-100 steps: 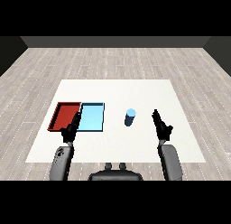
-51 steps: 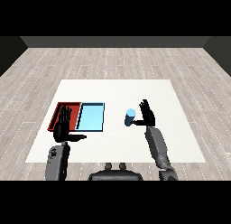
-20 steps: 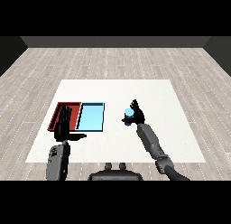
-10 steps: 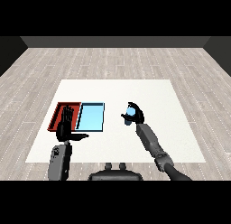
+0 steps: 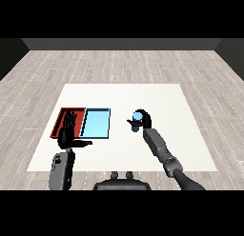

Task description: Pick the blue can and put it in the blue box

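Right hand: the black right hand (image 5: 144,121) is curled round the blue can (image 5: 137,121), thumb across the can's near side, fingers wrapping its right and far side.
Blue can: a small upright cylinder, light blue with a paler round top, held within the right hand, well to the right of both trays; whether it touches the surface cannot be told.
Left hand: the black left hand (image 5: 68,132) stands upright with fingers straight and thumb stuck out toward the right, holding nothing.
Blue tray: a flat, light blue rectangle with a thin raised rim (image 5: 96,123), just right of the left hand's fingers and well left of the right hand.
Red tray: a shallow red rectangle with a dark inner left wall, touching the blue tray's left edge, partly behind the left hand.
Surface: a smooth white rectangular surface (image 5: 143,94), set on a floor (image 5: 124,63) of pale grey wooden planks.
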Controlling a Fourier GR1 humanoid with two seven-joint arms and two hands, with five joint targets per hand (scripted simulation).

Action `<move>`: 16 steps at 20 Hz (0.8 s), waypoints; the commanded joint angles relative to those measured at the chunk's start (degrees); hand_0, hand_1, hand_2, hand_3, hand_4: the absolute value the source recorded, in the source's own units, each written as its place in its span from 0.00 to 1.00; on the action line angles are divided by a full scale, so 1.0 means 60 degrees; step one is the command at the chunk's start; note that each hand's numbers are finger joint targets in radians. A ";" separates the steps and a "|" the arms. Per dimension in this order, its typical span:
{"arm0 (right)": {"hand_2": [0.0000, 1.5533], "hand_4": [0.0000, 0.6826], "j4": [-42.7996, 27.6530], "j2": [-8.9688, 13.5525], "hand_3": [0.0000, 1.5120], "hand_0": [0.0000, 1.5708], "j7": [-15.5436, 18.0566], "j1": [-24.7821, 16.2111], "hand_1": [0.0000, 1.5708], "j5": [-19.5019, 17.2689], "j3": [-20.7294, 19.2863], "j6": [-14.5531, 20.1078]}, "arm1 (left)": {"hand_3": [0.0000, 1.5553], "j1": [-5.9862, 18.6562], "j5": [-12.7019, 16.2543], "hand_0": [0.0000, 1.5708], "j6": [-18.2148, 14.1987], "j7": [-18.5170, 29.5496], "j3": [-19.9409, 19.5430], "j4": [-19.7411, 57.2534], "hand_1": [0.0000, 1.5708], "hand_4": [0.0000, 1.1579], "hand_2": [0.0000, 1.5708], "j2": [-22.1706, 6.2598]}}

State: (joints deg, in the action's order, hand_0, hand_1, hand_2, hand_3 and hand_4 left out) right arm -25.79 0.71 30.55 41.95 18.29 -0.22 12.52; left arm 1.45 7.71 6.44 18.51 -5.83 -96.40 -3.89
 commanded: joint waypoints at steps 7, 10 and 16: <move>0.93 0.92 -0.2774 0.0751 0.93 0.93 -0.1824 -0.0199 0.93 -0.0779 0.0681 0.0505 | 0.00 -0.0171 -0.0498 0.00 0.0262 0.0221 0.0818 0.0478 0.00 0.00 0.00 0.0277; 0.93 0.91 -0.3832 0.0535 0.92 0.91 -0.1777 -0.0701 0.91 -0.1297 0.1191 0.1085 | 0.00 0.0470 -0.0874 0.00 -0.0094 -0.0596 0.1215 0.0574 0.00 0.00 0.00 0.0433; 0.93 0.91 -0.5145 0.1003 0.93 0.90 -0.2722 -0.0636 0.90 -0.1720 0.1259 0.0992 | 0.00 0.0520 -0.1156 0.00 -0.0225 -0.0862 0.1841 0.1010 0.00 0.00 0.00 0.0634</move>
State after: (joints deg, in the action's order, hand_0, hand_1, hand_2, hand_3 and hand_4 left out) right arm -53.14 5.88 15.98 38.19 9.73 7.25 18.25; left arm 4.71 2.70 5.94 13.41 2.45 -91.98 -1.42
